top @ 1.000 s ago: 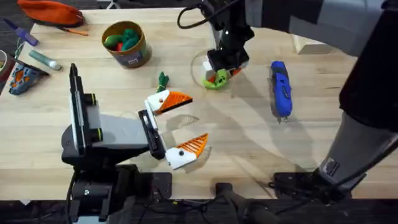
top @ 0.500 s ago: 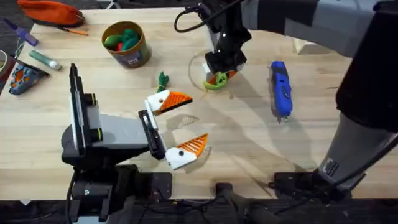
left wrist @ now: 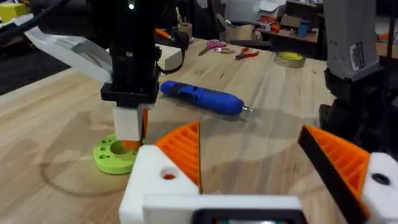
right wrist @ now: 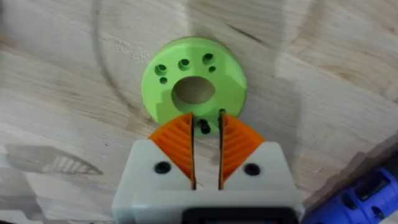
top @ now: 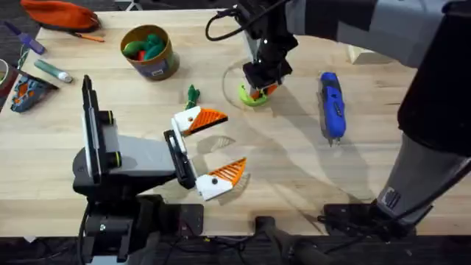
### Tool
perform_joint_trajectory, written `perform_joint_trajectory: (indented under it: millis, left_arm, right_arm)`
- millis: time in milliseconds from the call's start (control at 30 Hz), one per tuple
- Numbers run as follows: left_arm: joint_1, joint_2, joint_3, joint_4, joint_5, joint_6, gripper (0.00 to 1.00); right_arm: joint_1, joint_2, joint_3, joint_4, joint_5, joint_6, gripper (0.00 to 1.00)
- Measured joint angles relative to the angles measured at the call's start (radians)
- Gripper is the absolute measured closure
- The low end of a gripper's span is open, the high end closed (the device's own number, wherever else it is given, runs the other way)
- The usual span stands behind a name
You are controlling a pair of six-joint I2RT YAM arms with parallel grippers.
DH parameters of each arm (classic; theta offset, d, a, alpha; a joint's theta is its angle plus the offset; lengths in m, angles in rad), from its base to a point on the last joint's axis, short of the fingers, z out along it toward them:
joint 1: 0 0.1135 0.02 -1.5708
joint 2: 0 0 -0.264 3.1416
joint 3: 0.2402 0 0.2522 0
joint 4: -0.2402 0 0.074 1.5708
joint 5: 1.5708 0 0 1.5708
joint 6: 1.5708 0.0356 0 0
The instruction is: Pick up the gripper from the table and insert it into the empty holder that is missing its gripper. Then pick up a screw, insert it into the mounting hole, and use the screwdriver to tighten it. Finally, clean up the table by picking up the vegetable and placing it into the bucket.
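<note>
The right gripper, white blocks with orange ribbed pads, points straight down over a round bright-green plastic disc pierced with small holes, far from the bases on the pale wooden table; in the right wrist view its two orange fingers stand almost together, a narrow slit between them, and a small dark screw or hole shows between their tips in the disc's rim beside its central hole; the left wrist view shows the same gripper upright with its tips at the disc.

The left gripper lies low near its base with its fingers spread wide, nothing between them; both of its white blocks bear orange fingers, one near and one farther across in its own wrist view.

The blue pen-shaped electric screwdriver with a thin silver tip lies flat on the table to the right of the disc and apart from it; it also shows behind the disc in the left wrist view.

The small dark-green toy vegetable with a leafy top lies on the wood between the disc and the short round yellow-gold bucket; the bucket stands at the far left and holds green and red toy pieces.
</note>
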Motion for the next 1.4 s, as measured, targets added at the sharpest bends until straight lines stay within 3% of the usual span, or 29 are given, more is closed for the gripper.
perform_joint_trajectory:
  millis: [367, 933, 1400]
  left_arm:
    - [0.0, 0.0, 0.0, 0.0, 0.0, 0.0, 0.015]
    - [0.0, 0.0, 0.0, 0.0, 0.0, 0.0, 0.014]
    - [0.0, 0.0, 0.0, 0.0, 0.0, 0.0, 0.016]
  right_arm:
    - [0.001, 0.0, 0.0, 0.005, -0.014, -0.004, 0.994]
    - [0.001, -0.007, 0.0, 0.006, -0.013, -0.004, 0.995]
    - [0.001, -0.129, 0.026, -0.052, -0.012, -0.004, 0.995]
